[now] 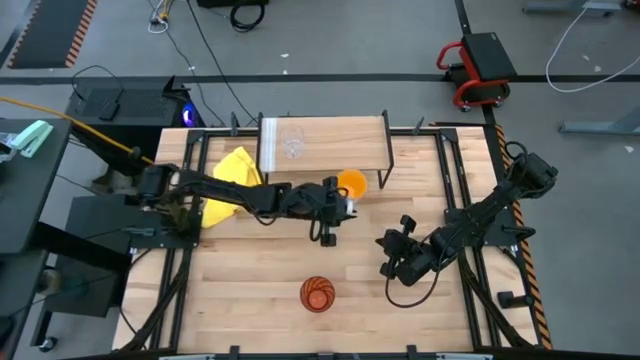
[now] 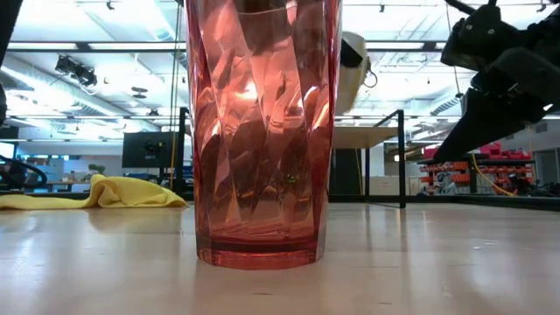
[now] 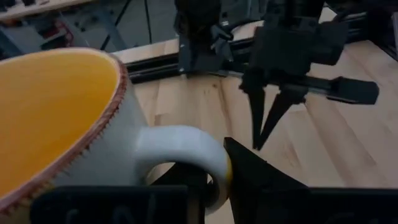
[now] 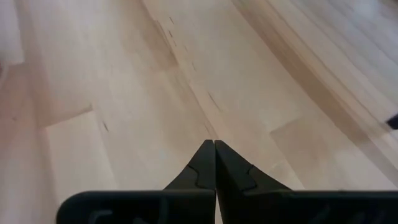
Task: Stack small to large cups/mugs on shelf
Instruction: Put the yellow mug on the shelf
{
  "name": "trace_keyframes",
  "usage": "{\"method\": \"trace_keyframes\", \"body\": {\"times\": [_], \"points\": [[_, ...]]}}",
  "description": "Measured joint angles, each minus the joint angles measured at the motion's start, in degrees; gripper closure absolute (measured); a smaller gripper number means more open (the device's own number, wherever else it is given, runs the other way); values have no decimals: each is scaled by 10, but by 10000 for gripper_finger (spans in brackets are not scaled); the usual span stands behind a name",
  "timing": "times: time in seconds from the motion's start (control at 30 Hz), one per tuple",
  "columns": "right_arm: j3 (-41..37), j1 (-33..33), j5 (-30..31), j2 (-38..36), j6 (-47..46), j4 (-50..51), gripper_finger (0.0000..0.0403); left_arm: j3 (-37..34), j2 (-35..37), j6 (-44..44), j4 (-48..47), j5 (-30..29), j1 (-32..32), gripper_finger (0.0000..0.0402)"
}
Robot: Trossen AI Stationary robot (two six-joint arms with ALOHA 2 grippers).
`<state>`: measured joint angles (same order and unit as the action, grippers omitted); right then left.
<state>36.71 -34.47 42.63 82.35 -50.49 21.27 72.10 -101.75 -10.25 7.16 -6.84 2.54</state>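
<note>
— The orange mug first: where is it?

— Held by the left pincer, near the middle of the surface and just in front of the shelf. In the left wrist view the white handle sits right between that pincer's dark fingers, which are clamped on it, with the yellow-orange inside of the mug close beside them.

— Is it on the shelf?

— From above, the mug appears at the shelf's front edge, towards its right half. It hangs in the air.

— And the other cups?

— The small clear glass stands on the shelf, near the pale strip at its left end. The pinkish-red tumbler stands upright on the surface near the front edge, well apart from both pincers; in the low view it fills the foreground.

— The right arm?

— Its pincer is over the surface on the right side, between the tumbler and the shelf's right end, touching neither. In its own wrist view the two fingertips are pressed together with nothing between them, above bare wood.

— Anything else lying there?

— A yellow cloth, crumpled beside the shelf's left end, partly under the left arm.
</note>
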Motion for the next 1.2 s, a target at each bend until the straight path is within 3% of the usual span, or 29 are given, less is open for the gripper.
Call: {"method": "trace_keyframes", "body": {"times": [0.3, 0.63, 1.2], "points": [[0, -10, 6, 0, -9, 2, 400, 0, 57, -10, -21, 33, -56, 357], [0, -9, 10, 0, -6, 2, 400, 1, 71, -1, -18, 128, -133, 357], [0, -10, 34, 0, -3, 3, 400, -7, 44, 2, 10, 149, -175, 357]]}}
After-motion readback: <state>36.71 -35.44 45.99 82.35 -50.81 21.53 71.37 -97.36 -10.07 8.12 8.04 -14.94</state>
